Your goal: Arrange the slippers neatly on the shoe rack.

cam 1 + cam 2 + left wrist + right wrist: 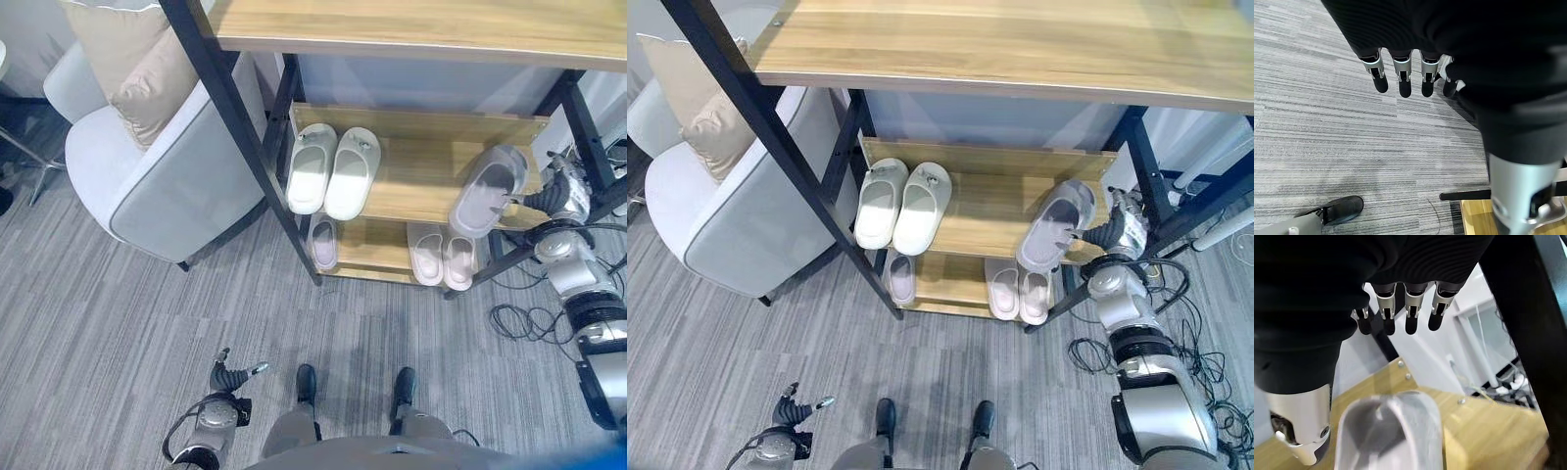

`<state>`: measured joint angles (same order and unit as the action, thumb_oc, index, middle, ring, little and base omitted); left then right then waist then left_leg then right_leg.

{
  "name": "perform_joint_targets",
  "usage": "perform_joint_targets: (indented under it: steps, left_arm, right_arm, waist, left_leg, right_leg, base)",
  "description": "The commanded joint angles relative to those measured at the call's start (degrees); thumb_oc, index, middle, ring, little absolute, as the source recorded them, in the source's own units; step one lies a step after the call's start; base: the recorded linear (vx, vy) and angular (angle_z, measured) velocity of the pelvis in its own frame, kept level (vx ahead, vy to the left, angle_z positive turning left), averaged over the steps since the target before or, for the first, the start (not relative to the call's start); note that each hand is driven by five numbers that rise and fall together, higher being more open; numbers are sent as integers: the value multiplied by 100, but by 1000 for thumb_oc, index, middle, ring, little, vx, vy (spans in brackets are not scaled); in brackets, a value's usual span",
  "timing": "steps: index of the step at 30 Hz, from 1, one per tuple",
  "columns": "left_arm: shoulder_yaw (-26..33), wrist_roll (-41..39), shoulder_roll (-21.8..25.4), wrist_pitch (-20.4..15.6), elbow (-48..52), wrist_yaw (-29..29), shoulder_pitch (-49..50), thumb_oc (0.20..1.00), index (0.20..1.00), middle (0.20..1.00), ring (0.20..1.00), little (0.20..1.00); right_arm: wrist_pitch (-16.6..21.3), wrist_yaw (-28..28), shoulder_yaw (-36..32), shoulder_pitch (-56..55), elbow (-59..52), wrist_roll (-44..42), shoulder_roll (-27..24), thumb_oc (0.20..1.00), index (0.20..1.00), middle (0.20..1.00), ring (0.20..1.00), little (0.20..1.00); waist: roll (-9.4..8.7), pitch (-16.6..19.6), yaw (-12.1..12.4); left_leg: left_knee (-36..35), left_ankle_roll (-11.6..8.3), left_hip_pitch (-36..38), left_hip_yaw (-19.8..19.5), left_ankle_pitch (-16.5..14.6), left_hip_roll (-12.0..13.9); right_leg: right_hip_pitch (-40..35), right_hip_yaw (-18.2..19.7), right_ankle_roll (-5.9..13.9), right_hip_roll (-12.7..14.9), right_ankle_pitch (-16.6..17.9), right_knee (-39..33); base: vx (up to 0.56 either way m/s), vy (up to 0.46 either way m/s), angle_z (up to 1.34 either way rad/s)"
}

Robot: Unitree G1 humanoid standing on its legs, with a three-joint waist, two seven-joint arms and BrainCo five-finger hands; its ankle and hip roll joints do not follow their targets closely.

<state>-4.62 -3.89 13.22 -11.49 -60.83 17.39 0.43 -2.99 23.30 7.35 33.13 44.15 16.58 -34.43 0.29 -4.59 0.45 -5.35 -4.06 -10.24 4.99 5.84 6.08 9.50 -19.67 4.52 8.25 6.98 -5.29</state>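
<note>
Before me stands the rack [411,127] with an armchair [157,186] just to its left on the grey floor [118,323]. On the middle shelf [421,191] a white pair [333,168] lies flat at the left end, and on the bottom shelf a single slipper [323,243] lies left of a pale pair [441,255]. My right hand [1104,232] is at the shelf's right end, fingers and thumb open at the edge of a grey slipper [1054,223], which tilts with one end on the wood and the other raised beside my hand. My left hand [233,377] hangs low over the floor, fingers relaxed and holding nothing.
</note>
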Motion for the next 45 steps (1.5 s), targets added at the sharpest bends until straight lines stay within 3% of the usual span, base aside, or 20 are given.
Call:
perform_joint_targets:
  steps: [1, 2, 3, 4, 5, 7, 11, 30, 45]
  left_arm:
    - [-424, -249, -39, -36, -145, 89, -361, 1000, 1000, 1000, 1000, 1000]
    - [-424, -249, -39, -34, -143, 89, -363, 1000, 1000, 1000, 1000, 1000]
    - [-522, -37, 100, -220, -295, -52, -297, 1000, 1000, 1000, 1000, 1000]
    - [-518, -38, 98, -222, -299, -52, -304, 1000, 1000, 1000, 1000, 1000]
    - [-694, 20, 147, -330, -84, 39, -265, 1000, 1000, 1000, 1000, 1000]
    - [-662, -55, 63, -276, 21, 267, -243, 1000, 1000, 1000, 1000, 1000]
    - [-519, -311, 66, -108, -128, 282, -543, 1000, 1000, 1000, 1000, 1000]
    - [-756, -378, 27, -145, -428, 259, -751, 1000, 1000, 1000, 1000, 1000]
    - [-929, -388, 68, -221, -601, 398, -913, 1000, 1000, 1000, 1000, 1000]
  right_arm:
    - [-22, 266, 89, 271, 19, 145, -2, 1000, 1000, 1000, 1000, 1000]
    - [-24, 266, 88, 273, 18, 145, -3, 1000, 1000, 1000, 1000, 1000]
    - [435, 331, 49, 410, 1211, -72, -185, 1000, 1000, 1000, 1000, 1000]
    - [450, 335, 58, 428, 1233, -77, -188, 1000, 1000, 1000, 1000, 1000]
    - [521, 405, 134, 1059, 1763, -540, -555, 1000, 1000, 1000, 1000, 1000]
    - [415, 411, 223, 928, 1098, -498, -567, 1000, 1000, 1000, 1000, 1000]
    - [-240, 318, 263, 1360, 640, -233, -477, 1000, 1000, 1000, 1000, 1000]
    - [487, 667, 196, 2329, 1235, -1912, -50, 1000, 1000, 1000, 1000, 1000]
    - [528, 475, 642, 3199, 2345, -2189, -10, 1000, 1000, 1000, 1000, 1000]
  waist:
    - [-16, -25, 102]
    - [-21, -11, 98]
    - [61, -22, 261]
    - [60, -5, 252]
    - [48, 18, 383]
    - [29, -99, 306]
    - [65, -195, 184]
    - [120, -299, 262]
    - [59, -369, 458]
  left_leg:
    - [35, -442, -72, 52, -493, 258]
    - [35, -436, -97, 50, -478, 249]
    - [35, -442, -186, 5, -445, 227]
    - [35, -436, -218, -2, -430, 219]
    - [35, -464, -279, -11, -387, 222]
    - [35, -487, -311, 56, -337, 239]
    - [35, -489, -392, 89, -326, 249]
    - [35, -541, -692, 57, -256, 239]
    - [35, -596, -921, 26, -170, 178]
  right_leg:
    - [111, -63, 533, 503, -717, 658]
    - [134, -63, 533, 511, -705, 657]
    - [208, -102, 496, 515, -730, 675]
    - [233, -108, 497, 521, -716, 668]
    - [254, -185, 502, 539, -722, 679]
    - [356, -132, 517, 533, -688, 726]
    - [502, -71, 517, 529, -660, 787]
    - [805, -110, 539, 570, -581, 779]
    - [885, -246, 589, 614, -477, 680]
  base:
    - [120, -339, 2]
    - [87, -313, -3]
    - [-43, 33, -5]
    - [-29, 18, -5]
    - [-20, -16, 6]
    - [-44, -14, 10]
    - [-11, -2, -4]
    - [0, 0, -1]
    - [5, 6, 5]
